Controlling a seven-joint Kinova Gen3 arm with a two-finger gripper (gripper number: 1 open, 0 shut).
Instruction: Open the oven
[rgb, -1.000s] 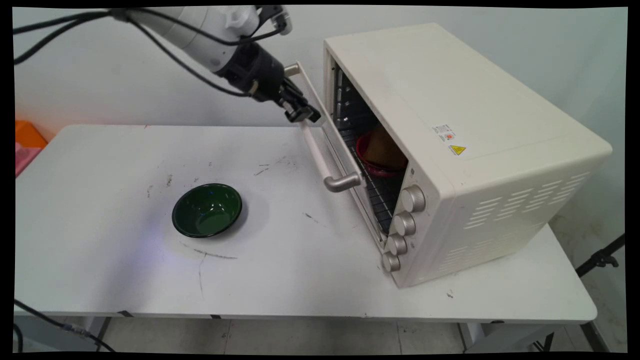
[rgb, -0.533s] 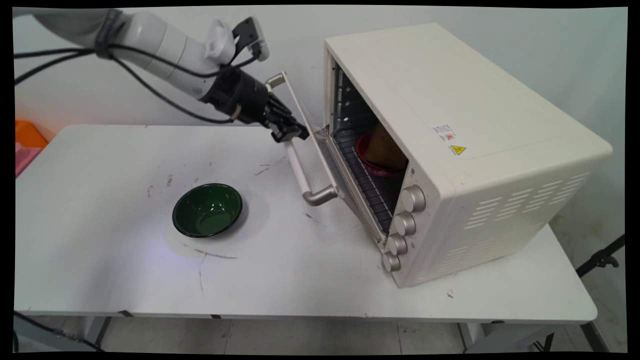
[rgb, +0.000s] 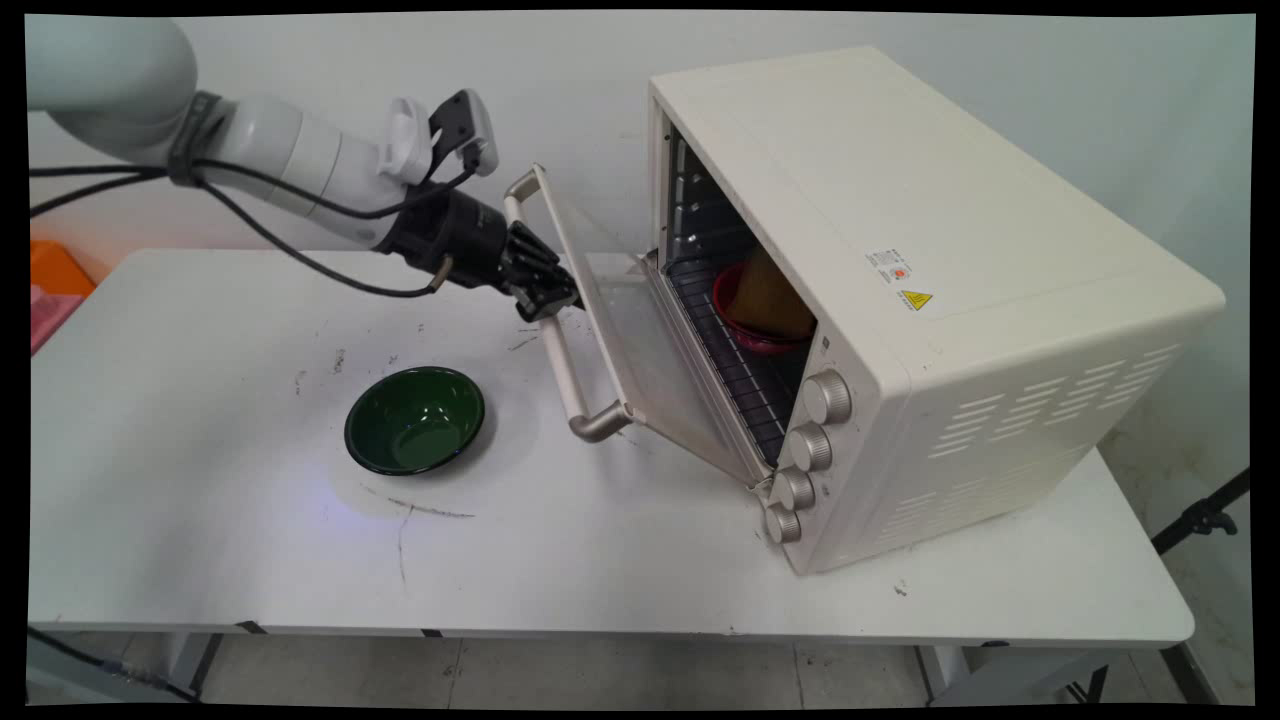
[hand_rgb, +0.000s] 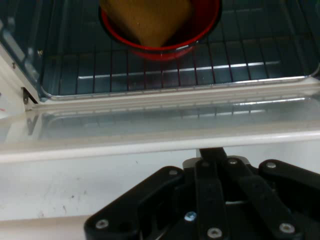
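A cream toaster oven (rgb: 900, 200) stands on the right of the white table (rgb: 200, 540). Its glass door (rgb: 620, 330) hangs half open, tilted down toward the table. My gripper (rgb: 552, 300) is shut and empty, its fingers reaching over the door's metal handle (rgb: 560, 370), near the middle of the bar. On the wire rack (hand_rgb: 250, 60) inside sits a red bowl (rgb: 745, 330) holding something brown (rgb: 770, 295). The hand view looks over the door's top edge (hand_rgb: 150, 145) at the same red bowl (hand_rgb: 200, 37); my gripper (hand_rgb: 212, 152) rises from the bottom, fingers drawn together over the handle.
A dark green bowl (rgb: 415, 420) stands on the table, left of the door and below my hand. Several knobs (rgb: 810, 445) line the oven's front. An orange and pink thing (rgb: 55, 285) lies past the table's left edge. A black stand (rgb: 1200, 515) is at the right.
My gripper has moved left and down with its closed fingers against the door. The oven door has swung from nearly upright to about half open.
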